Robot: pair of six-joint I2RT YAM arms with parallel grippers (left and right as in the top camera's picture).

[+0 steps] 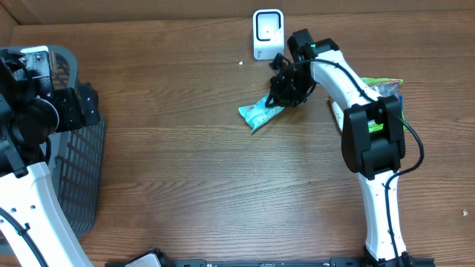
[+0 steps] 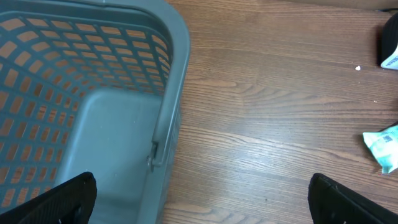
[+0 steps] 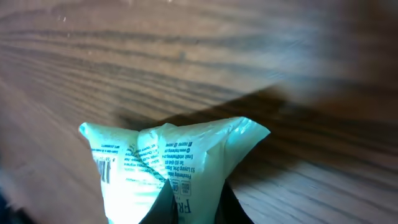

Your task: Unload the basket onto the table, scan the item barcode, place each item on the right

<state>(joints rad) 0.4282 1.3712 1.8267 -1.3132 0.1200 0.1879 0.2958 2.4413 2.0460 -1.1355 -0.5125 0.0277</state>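
Observation:
The item is a pale green and white printed packet [image 1: 258,113], lying low over the table just in front of the white scanner [image 1: 267,33]. My right gripper [image 1: 286,95] is shut on the packet's right end. In the right wrist view the packet [image 3: 180,155] fills the lower middle, pinched between my dark fingertips [image 3: 169,210], with the right gripper [image 3: 199,210] closed on it. Dark bars like a barcode [image 3: 103,172] show near its left edge. My left gripper [image 2: 208,205] is open and holds nothing, above the basket's rim. The packet's tip [image 2: 385,146] shows at the far right of the left wrist view.
A grey mesh basket [image 1: 78,159] stands at the table's left edge, seen close in the left wrist view as the basket [image 2: 168,93]. Another green packaged item [image 1: 384,84] lies behind the right arm at the right. A small white speck [image 1: 241,63] lies left of the scanner.

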